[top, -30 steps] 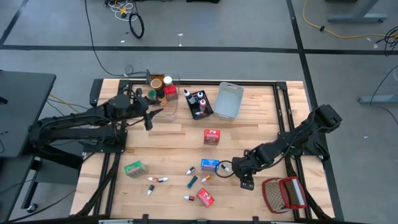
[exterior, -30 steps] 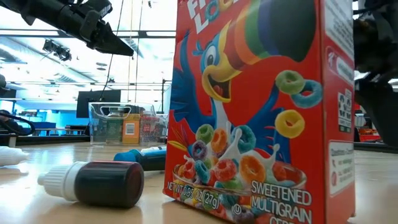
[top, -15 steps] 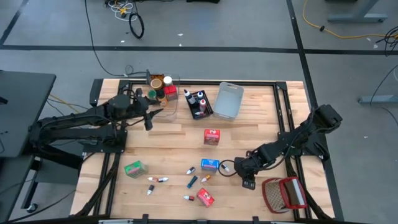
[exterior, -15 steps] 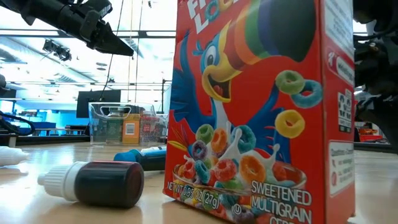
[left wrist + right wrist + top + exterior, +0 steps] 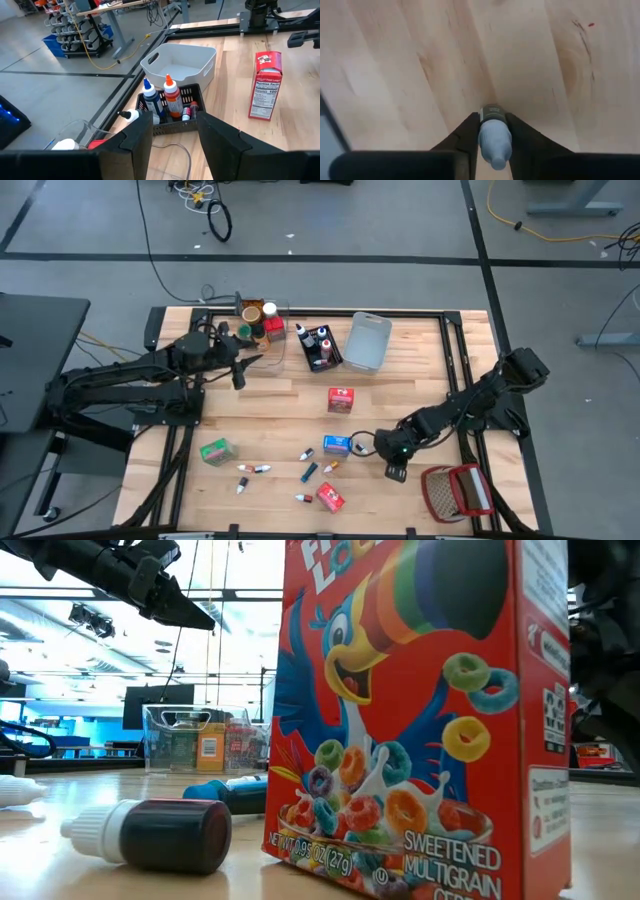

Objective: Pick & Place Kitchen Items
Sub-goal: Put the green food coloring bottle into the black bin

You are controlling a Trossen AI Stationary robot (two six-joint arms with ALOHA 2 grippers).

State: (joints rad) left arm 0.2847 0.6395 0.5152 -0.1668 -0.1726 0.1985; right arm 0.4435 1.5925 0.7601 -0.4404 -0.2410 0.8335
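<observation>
- The wooden table (image 5: 300, 395) carries two arms: the left gripper (image 5: 238, 372) hangs over the far left part near the clear bin (image 5: 262, 323), its fingers (image 5: 137, 137) parted about halfway with nothing between them, just as a second ago.
- Across the middle of the table the groceries lie scattered: a red box (image 5: 341, 400), a blue box (image 5: 337, 444), a green box (image 5: 214, 450), and small tubes toward the front edge.
- The right gripper (image 5: 377, 445), low on the table just beside the blue box, has snapped closed within the last second; a second ago its jaws stood wide.
- It now pinches a small tube (image 5: 494, 131) with a pale cap, so I'd judge the pick made and the lift and carry to a bin next.
- Only the right wrist view shows that tube clamped; from above it is too small to make out.
- The low view fills up with a cereal box (image 5: 420, 710) and a dark little bottle (image 5: 160, 833) lying flat.
</observation>
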